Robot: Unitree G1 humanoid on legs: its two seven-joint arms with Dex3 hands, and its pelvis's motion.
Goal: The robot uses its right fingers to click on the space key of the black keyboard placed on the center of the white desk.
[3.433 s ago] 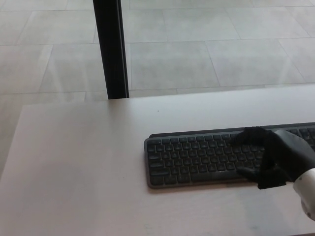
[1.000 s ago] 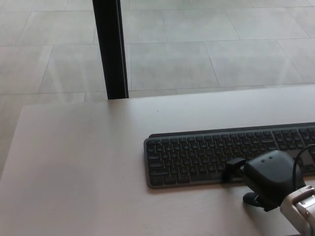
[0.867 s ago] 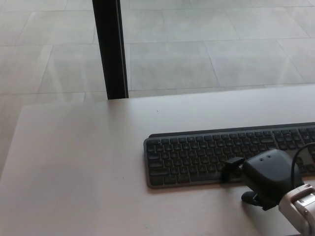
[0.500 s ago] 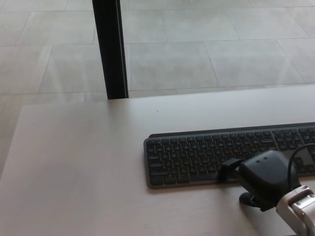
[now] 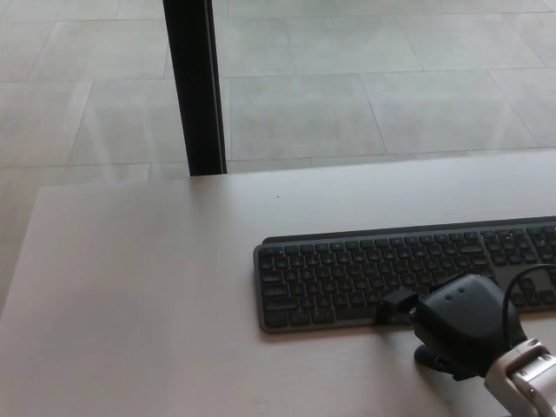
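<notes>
On keyboard [image 5: 365, 274] front row, right hand [image 5: 456, 326] knuckles-up, fingertip [image 5: 396, 303] extended

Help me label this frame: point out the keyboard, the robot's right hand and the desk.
keyboard [image 5: 339, 274], head view, on its middle key rows.
right hand [image 5: 456, 326], head view, on the back of the hand.
desk [image 5: 139, 287], head view, on bare top left of the keyboard.

Head view. The black keyboard [image 5: 382, 278] lies on the white desk [image 5: 156, 295], its right end cut by the frame. The right hand [image 5: 452, 326] rests at its near edge, one fingertip [image 5: 395, 304] on the bottom key row. A dark post [image 5: 195, 87] stands behind the desk.
</notes>
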